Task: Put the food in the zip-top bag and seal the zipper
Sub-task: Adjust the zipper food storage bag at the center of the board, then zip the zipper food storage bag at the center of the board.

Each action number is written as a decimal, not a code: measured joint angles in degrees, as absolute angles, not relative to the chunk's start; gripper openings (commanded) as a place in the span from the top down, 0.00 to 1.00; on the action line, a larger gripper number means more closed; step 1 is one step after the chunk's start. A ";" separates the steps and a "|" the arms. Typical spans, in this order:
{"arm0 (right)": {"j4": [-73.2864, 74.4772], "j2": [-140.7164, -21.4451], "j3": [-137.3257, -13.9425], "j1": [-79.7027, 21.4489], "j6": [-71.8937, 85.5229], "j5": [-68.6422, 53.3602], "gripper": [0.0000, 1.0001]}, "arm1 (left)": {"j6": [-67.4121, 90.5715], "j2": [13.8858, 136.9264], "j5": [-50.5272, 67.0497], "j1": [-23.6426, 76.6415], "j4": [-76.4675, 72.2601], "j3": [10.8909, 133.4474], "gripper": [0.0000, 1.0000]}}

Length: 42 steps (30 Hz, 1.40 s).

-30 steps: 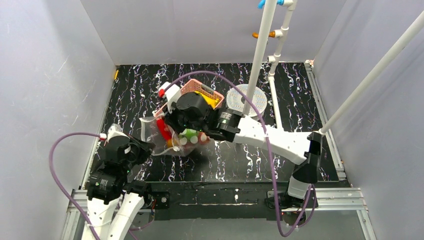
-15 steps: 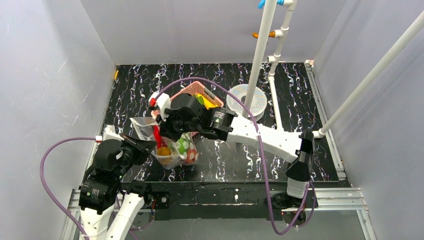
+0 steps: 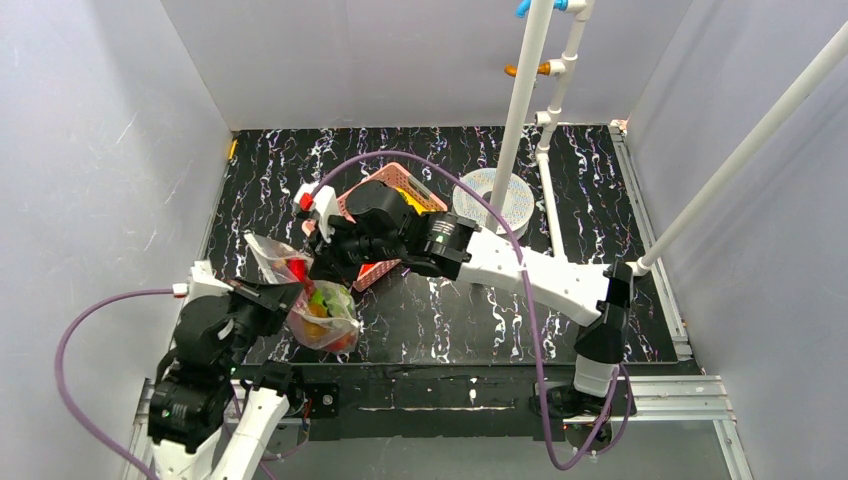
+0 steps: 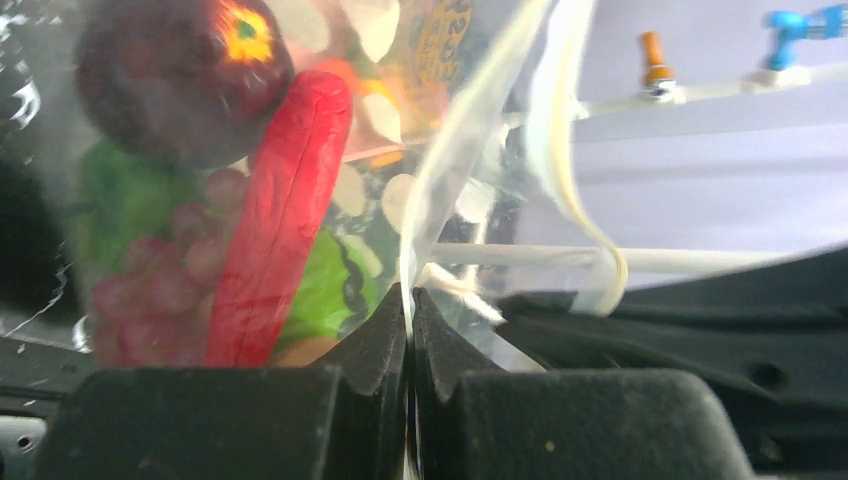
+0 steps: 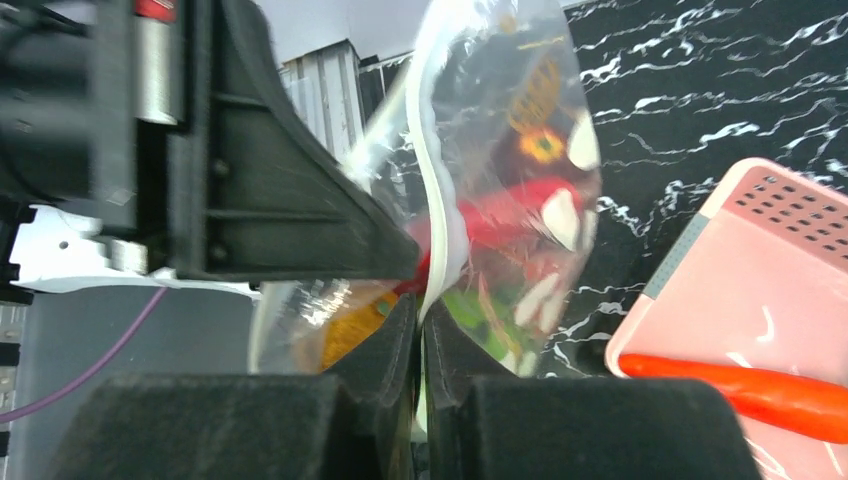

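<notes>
**Holding the filled bag at two edges**

Grips a clear, floppy, white-dotted plastic zip-top bag (image 3: 322,318) at the near left, over the black white-veined counter (image 3: 450,322), with the left end effector (image 4: 410,305) pressed together on a fold of its film. Shows through that film, in the left wrist view, a long red toy chili (image 4: 280,220), purple toy grapes (image 4: 165,275), a green leafy piece (image 4: 325,290) and a dark red round fruit (image 4: 170,90), all bunched inside. Pinches, just beyond, the thin whitish zipper strip (image 5: 440,220) at the bag's mouth edge with the right end effector (image 5: 420,320), fingers closed on it with no visible gap. Cannot tell whether the strip is sealed along its length. Has, farther back, a pink perforated plastic basket (image 3: 395,180) under the right wrist, with a yellow piece (image 3: 420,198) inside and an orange-red tapered piece (image 5: 740,390) lying across it. Ends, farthest, with a round white perforated disc (image 3: 495,195) beside upright white pipes (image 3: 525,100).
</notes>
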<state>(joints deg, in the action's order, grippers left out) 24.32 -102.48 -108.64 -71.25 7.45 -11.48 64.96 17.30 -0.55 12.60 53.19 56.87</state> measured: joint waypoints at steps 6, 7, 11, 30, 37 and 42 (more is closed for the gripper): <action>24.95 -108.08 -109.28 -67.44 8.49 -17.66 0.86 | 66.56 19.01 -0.19 12.60 52.23 48.49 1.00; 25.84 -109.52 -110.52 -66.34 8.79 -19.04 0.84 | 66.87 19.86 0.20 12.60 51.95 48.36 1.00; 30.37 -114.57 -117.06 -62.83 9.74 -21.20 0.58 | 67.89 23.34 1.39 12.60 49.14 48.25 1.00; 23.77 -84.69 -86.20 -65.72 14.64 -6.52 0.09 | 68.62 23.43 1.50 12.60 45.52 45.80 1.00; 18.90 -82.38 -78.09 -71.02 18.05 3.79 0.11 | 68.62 23.20 1.48 12.60 46.20 45.71 1.00; 17.41 -83.55 -77.07 -75.20 18.51 6.57 0.21 | 68.64 23.20 1.48 12.60 47.62 45.73 1.00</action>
<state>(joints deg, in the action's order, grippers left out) 17.41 -83.55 -77.07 -75.20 18.51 6.57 68.64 23.20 1.48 12.60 47.62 45.73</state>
